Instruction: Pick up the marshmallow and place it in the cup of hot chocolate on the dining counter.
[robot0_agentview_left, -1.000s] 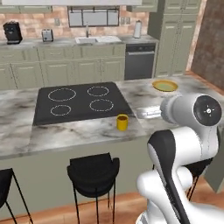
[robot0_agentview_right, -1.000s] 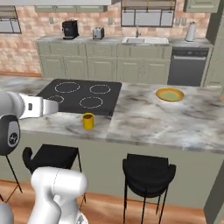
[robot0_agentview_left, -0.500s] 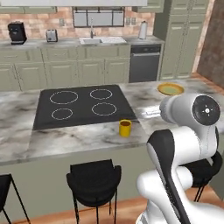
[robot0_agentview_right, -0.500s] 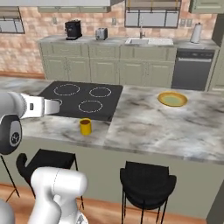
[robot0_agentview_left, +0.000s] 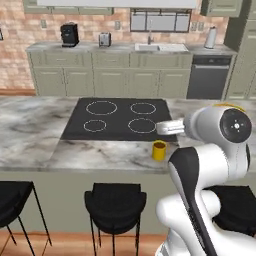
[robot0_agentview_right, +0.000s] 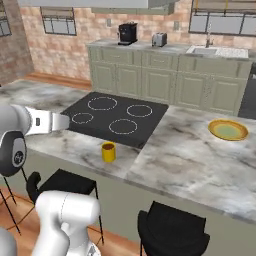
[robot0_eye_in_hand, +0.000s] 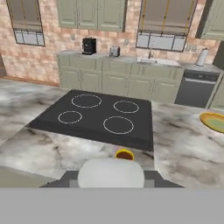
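Observation:
The marshmallow (robot0_eye_in_hand: 110, 171) is a white rounded lump at the bottom of the hand view, and my gripper (robot0_eye_in_hand: 110, 180) is shut on it, with a dark finger on each side. Just beyond it stands the yellow cup of hot chocolate (robot0_eye_in_hand: 124, 154), brown liquid showing, on the dining counter (robot0_eye_in_hand: 39, 153) at the cooktop's near edge. From the base views the cup (robot0_agentview_left: 159, 150) (robot0_agentview_right: 108, 152) stands near the counter's front edge. My hand (robot0_agentview_left: 169, 127) (robot0_agentview_right: 50, 121) is held level above the counter, short of the cup.
A black cooktop (robot0_agentview_left: 120, 117) is set into the counter behind the cup. A yellow plate with a green centre (robot0_agentview_right: 228, 130) (robot0_eye_in_hand: 214, 121) lies far right. Black stools (robot0_agentview_left: 115, 202) stand under the front edge. Sink, toaster and coffee machine (robot0_agentview_left: 69, 34) line the back wall.
Both base views have shifted, so the base has turned to the left; the cup and cooktop now sit further right in the left base view. The gripper stays shut.

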